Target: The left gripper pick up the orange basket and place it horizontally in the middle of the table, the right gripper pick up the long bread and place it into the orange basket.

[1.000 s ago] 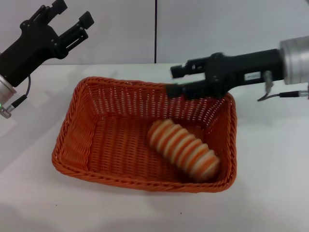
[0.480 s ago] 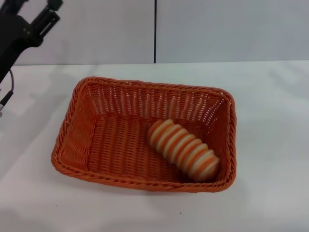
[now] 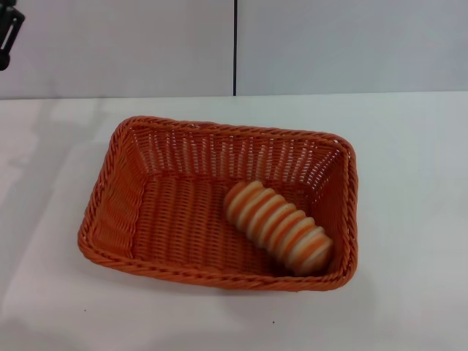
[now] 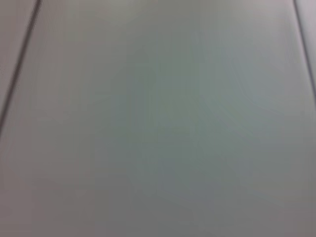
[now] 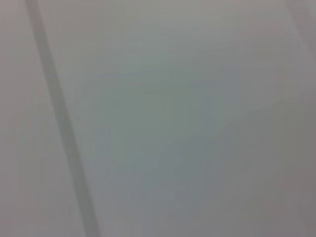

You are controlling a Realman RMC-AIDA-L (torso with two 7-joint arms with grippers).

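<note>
The orange basket [image 3: 146, 212] lies lengthwise across the middle of the white table [image 3: 409, 183] in the head view. Inside it, toward its right front corner, rests the long bread [image 3: 278, 227], lying at a slant, with orange-brown and cream ridges. Only a black tip of my left gripper [image 3: 7, 33] shows, at the upper left edge, high above and far from the basket. My right gripper is out of view. Both wrist views show a plain grey surface with a dark seam and none of the task's things.
A pale wall [image 3: 351, 44] with a dark vertical seam [image 3: 235, 47] runs behind the table. White tabletop stretches on every side of the basket.
My right arm has pulled away from over the basket's far rim and left the view. My left gripper has moved up and to the left, almost out of the picture. Basket and bread stayed put.
</note>
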